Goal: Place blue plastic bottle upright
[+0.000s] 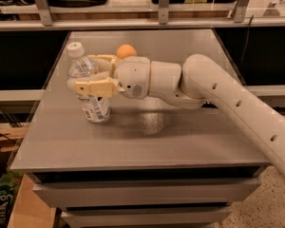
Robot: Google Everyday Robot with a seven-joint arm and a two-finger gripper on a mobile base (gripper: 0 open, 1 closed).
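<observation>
Where the camera view looked down on the grey table point(147, 141), the blue plastic bottle point(96, 107) was seen standing almost upright on its left part, cap uppermost. It stood with its middle between the 2 opening fingers of the gripper point(89, 75), which was carried by the white arm point(237, 103) extended from the right. An orange ball point(126, 50) was seen just behind the wrist.

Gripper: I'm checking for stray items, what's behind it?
Behind the gripper, opening around the blue plastic bottle, the top of an orange ball shows; the gripper covers its lower part.
</observation>
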